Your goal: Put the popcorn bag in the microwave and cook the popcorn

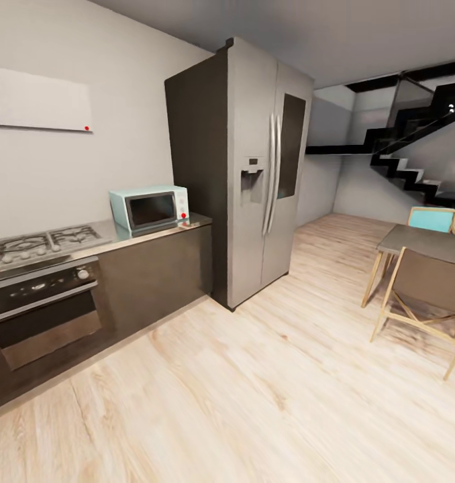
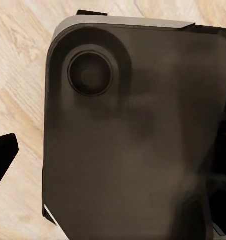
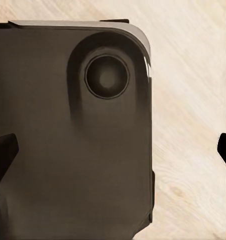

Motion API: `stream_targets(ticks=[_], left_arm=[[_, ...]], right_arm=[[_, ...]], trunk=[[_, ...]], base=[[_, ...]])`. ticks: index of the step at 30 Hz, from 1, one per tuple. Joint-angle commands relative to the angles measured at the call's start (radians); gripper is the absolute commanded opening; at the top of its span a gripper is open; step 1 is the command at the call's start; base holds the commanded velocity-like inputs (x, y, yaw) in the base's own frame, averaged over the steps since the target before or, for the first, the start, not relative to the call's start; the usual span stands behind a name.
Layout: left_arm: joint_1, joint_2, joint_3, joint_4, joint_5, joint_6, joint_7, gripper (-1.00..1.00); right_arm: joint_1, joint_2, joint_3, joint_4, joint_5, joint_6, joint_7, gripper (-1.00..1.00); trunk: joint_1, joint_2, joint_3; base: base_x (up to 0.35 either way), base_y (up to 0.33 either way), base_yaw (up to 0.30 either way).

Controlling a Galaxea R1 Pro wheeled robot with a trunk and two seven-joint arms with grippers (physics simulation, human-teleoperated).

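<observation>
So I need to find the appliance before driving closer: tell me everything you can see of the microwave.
The microwave is a small pale mint-blue box with a dark glass door in a grey frame, its door shut. A lighter control panel sits at its fridge-side end, with small red spots on it. It stands upright on the steel countertop, between the gas hob and the tall fridge, near the wall. Nothing else touches it.

Grey countertop (image 1: 194,221) over dark cabinet fronts, mint-blue microwave (image 1: 149,208) upright on it, beside the gas hob (image 1: 43,243).

Right end effector (image 3: 113,150) fingers spread wide; both wrists pointing down.
</observation>
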Motion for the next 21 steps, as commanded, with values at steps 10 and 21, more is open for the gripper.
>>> stream_targets(ticks=[10, 21], left_arm=[[0.000, -0.001, -0.001, 0.000, 0.009, -0.001, -0.001, 1.00], [0.000, 0.001, -0.002, 0.000, 0.013, 0.005, 0.001, 1.00]], right_arm=[[-0.001, 0.001, -0.001, 0.002, -0.007, -0.005, 0.001, 1.00], [-0.001, 0.001, 0.001, 0.002, -0.005, -0.004, 0.003, 1.00]], trunk=[[0.000, 0.000, -0.001], [0.000, 0.000, -0.001]], base=[[0.264, -0.180, 0.000], [0.278, -0.208, 0.000]])
